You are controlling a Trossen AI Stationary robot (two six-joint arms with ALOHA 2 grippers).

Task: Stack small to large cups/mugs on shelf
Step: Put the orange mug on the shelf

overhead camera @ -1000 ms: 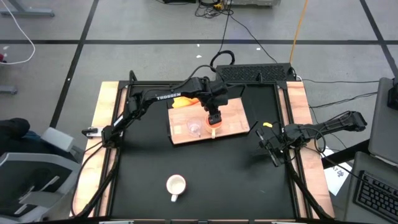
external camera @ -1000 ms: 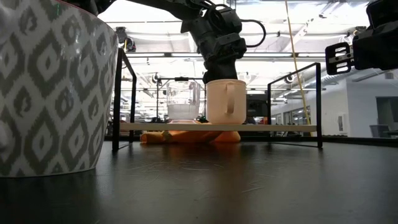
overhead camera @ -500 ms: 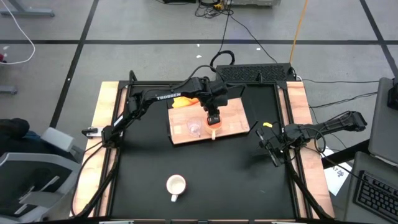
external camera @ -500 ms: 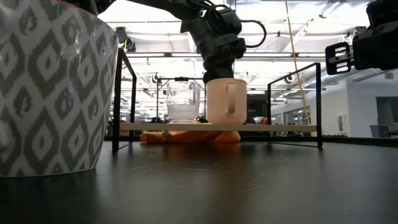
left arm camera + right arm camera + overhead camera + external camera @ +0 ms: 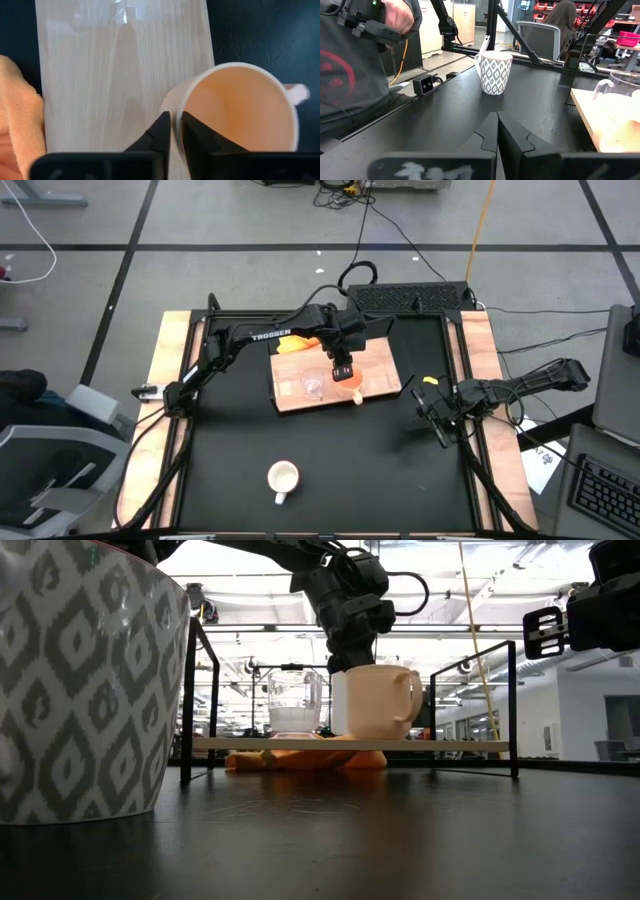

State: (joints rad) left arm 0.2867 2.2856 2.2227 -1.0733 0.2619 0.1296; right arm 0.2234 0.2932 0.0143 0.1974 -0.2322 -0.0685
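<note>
Two fingers (image 5: 165, 131) of left gripper (image 5: 342, 367) pinching yellow-orange mug (image 5: 352, 379) by its rim, on shelf (image 5: 380, 365) beside glass cup (image 5: 313, 387), ready for nesting. White mug (image 5: 284, 478) off shelf, nearer front. Right gripper (image 5: 441, 413) closed, idle beside shelf.

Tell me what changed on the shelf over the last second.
The left gripper closed on the rim of the yellow-orange mug and shifted it toward the shelf's right-front edge, its handle now swung to the side. The glass cup, the patterned white mug and the shut right gripper stayed put.
</note>
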